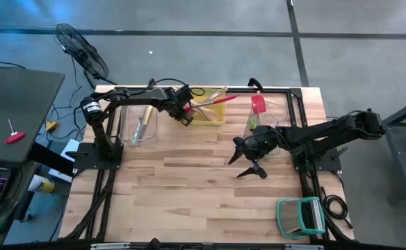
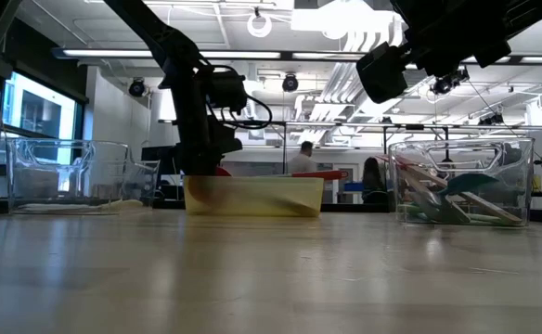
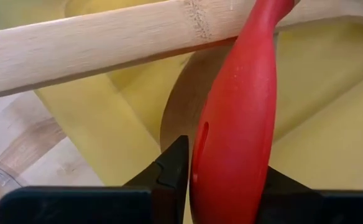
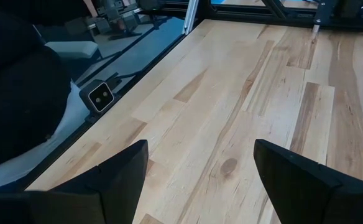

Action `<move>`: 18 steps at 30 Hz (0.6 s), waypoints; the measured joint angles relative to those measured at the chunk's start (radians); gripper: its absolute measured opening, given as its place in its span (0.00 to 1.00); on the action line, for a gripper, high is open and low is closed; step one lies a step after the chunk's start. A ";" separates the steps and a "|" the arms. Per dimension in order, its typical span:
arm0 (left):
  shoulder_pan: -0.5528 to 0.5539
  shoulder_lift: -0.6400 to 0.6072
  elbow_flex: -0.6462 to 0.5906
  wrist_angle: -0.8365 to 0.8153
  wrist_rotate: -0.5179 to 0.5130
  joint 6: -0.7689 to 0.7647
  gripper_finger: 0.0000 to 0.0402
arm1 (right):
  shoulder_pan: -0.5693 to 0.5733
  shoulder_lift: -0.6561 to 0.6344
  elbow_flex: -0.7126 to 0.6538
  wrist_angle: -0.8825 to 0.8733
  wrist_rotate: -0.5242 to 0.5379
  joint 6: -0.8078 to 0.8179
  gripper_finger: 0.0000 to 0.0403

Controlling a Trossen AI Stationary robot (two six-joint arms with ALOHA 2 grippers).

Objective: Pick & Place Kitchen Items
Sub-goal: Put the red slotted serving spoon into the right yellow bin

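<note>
The left pincer (image 1: 186,114) hangs over the near edge of the yellow tray (image 1: 213,117) at the back of the counter (image 1: 189,187), its fingers (image 3: 169,171) set on either side of the red utensil's handle (image 3: 234,137); whether they grip it or have just let go cannot be told. A wooden utensil (image 3: 94,46) lies across the tray just beside it. The right pincer (image 1: 248,158) hovers spread and empty over bare counter, near the clear bin (image 2: 461,181) holding other utensils.
</note>
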 joint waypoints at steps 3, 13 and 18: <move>0.000 0.000 0.000 0.000 -0.001 0.007 0.19 | 0.000 0.000 0.000 0.000 0.001 0.000 0.71; 0.000 0.000 0.000 0.033 -0.010 0.018 0.20 | 0.000 0.000 0.000 0.000 0.003 -0.011 0.71; -0.001 -0.008 0.032 0.027 -0.012 0.023 0.20 | 0.000 0.000 0.000 0.000 0.003 -0.012 0.71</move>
